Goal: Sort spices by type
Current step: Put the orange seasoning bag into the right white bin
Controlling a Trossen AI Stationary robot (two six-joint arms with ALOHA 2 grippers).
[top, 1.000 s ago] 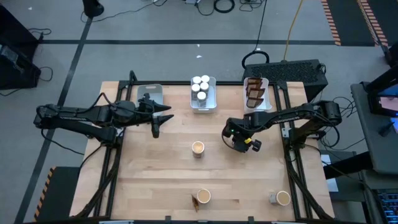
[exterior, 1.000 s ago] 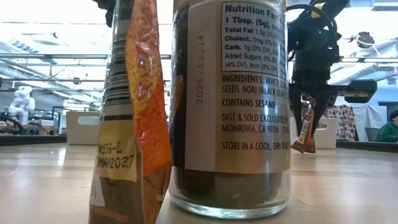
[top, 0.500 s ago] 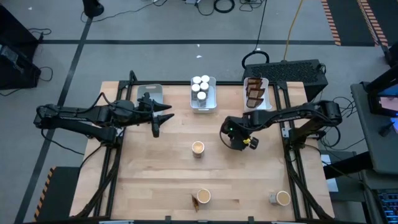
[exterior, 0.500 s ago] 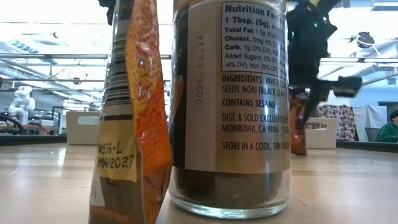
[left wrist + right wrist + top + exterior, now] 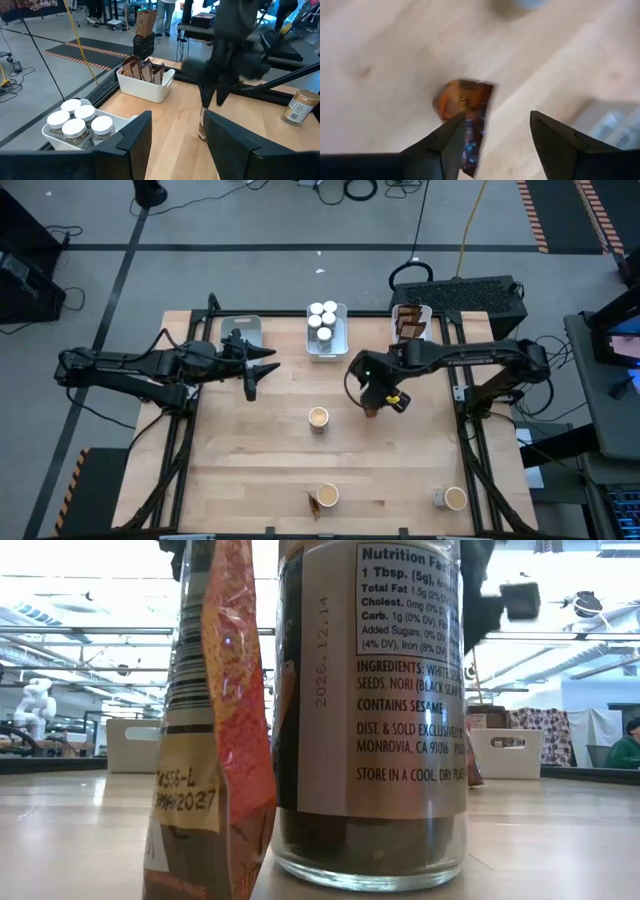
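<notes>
In the low view, your jar [image 5: 372, 710] and the pouch [image 5: 212, 720] beside it are cut off at the top edge and hide most of the table behind them. Your right gripper [image 5: 220, 75] is smeared by blur in the left wrist view, and the pouch [image 5: 470, 120] below it in the right wrist view is too blurred to read. Seen from above, the right arm covers part of that pouch [image 5: 371, 410].

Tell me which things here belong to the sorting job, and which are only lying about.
Job: white-capped little jars in a white tray; dark brown crinkled pouches; round tan-topped tubs; pouch on the table.
Lying about: black keyboard; floor cables.
</notes>
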